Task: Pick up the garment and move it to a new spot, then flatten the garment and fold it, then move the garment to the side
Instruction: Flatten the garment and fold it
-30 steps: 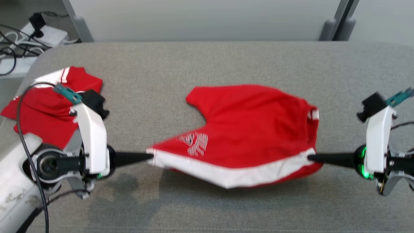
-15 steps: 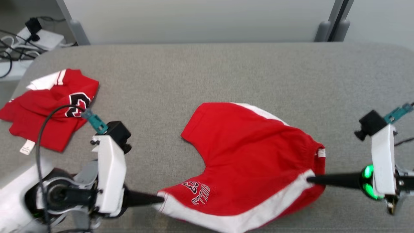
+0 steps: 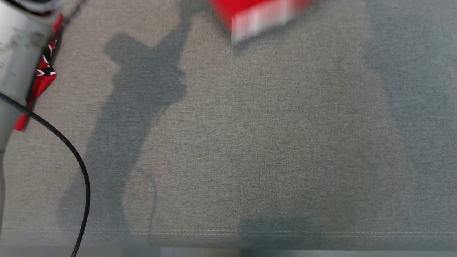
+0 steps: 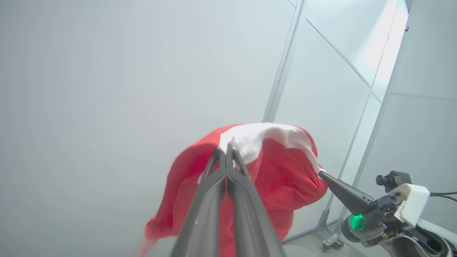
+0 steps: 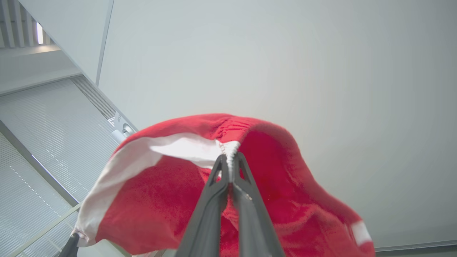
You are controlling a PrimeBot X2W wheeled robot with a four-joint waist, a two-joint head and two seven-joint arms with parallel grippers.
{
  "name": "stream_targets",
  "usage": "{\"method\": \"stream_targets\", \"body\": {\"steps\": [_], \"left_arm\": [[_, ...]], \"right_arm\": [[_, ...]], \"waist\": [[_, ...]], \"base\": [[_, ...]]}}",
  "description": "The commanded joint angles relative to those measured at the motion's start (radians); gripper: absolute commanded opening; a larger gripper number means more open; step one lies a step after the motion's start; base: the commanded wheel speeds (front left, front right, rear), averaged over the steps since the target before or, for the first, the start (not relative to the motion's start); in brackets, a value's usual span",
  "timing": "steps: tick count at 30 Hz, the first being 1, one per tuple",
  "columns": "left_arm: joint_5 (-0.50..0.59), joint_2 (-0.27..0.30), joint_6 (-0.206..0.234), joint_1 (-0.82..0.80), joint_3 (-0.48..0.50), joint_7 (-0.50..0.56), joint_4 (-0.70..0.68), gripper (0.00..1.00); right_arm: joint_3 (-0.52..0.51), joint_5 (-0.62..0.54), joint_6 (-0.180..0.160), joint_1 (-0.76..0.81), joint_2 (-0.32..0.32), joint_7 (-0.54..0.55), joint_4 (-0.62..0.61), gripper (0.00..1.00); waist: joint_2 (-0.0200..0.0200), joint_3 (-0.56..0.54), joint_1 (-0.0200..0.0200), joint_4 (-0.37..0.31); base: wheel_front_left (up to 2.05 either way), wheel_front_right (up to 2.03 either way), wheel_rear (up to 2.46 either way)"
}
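Both claws are clamped on the garment (image 4: 278,171), red with a white band, held aloft between them. Head view, left to right: pale forearm (image 3: 14,46) in the top-left corner, a second red cloth (image 3: 42,80) with black-and-white print peeking out from behind it, black cable (image 3: 76,157) curving down the left side, grey worktop (image 3: 267,142) with arm shadows on it, blurred red-and-white cloth cut off by the top edge. Left wrist view: left claw (image 4: 225,151) has its fingers pressed together on the white band, red cloth hanging below and around them, pale wall (image 4: 107,89) behind. The right claw (image 4: 320,173) shows at the right, tip at the garment's far edge, green light on its body. Right wrist view: right claw's fingers nipped together on the gathered seam of the white band. A dark fingertip touches the band's end at lower left.
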Motion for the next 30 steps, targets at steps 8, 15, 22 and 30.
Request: {"method": "stream_targets", "body": {"steps": [8,15,22,30], "left_arm": [[-0.015,0.063,-0.023,0.006,-0.058,-0.028,0.124,0.00],[-0.041,0.115,-0.023,0.110,-0.181,-0.001,0.174,0.00],[-0.140,0.207,-0.023,0.241,-0.295,0.048,0.044,0.00],[-0.195,0.298,-0.023,0.332,-0.421,0.155,-0.054,0.00]], "right_arm": [[0.083,0.027,0.007,0.155,-0.027,0.179,-0.037,0.00],[0.105,0.087,0.007,0.281,-0.093,0.308,-0.097,0.00],[0.126,0.113,0.007,0.428,-0.214,0.418,-0.241,0.00],[0.175,0.108,0.007,0.538,-0.297,0.487,-0.351,0.00]], "waist": [[0.0000,0.059,0.0000,-0.054],[0.0000,0.179,0.0000,-0.080],[0.0000,0.146,0.0000,-0.069],[0.0000,0.053,0.0000,-0.050]], "base": [[0.00,0.00,0.00],[0.00,0.00,0.00],[0.00,0.00,0.00],[0.00,0.00,0.00]]}}
